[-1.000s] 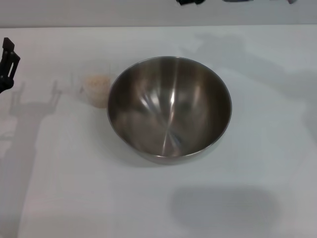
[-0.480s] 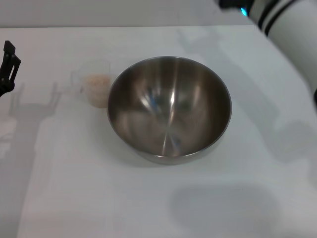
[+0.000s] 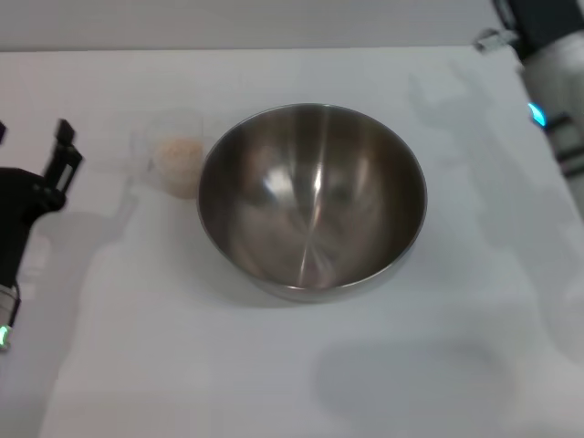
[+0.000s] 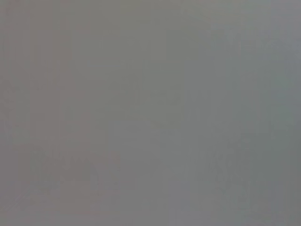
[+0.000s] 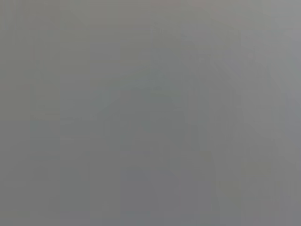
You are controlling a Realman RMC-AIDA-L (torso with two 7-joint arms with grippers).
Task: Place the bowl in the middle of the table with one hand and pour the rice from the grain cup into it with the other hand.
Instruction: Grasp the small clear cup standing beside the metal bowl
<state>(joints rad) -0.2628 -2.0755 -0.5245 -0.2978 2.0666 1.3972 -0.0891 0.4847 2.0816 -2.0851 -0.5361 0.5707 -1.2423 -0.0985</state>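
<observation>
The steel bowl point(image 3: 312, 196) stands empty on the white table point(image 3: 274, 365), about at its middle. The clear grain cup point(image 3: 175, 155) stands upright just left of the bowl, close to its rim, with pale rice point(image 3: 179, 153) inside. My left gripper point(image 3: 35, 144) is at the table's left edge, open and empty, a short way left of the cup and apart from it. My right arm point(image 3: 552, 100) is at the far right, with its black gripper end point(image 3: 538, 18) running out of the picture at the top. Both wrist views show only flat grey.
The table's far edge point(image 3: 228, 47) runs along the top of the head view. Nothing else stands on the table besides the bowl and the cup.
My left gripper has moved right and a little nearer, toward the cup. My right arm has swung from the top middle across to the far right. The bowl and cup have not moved.
</observation>
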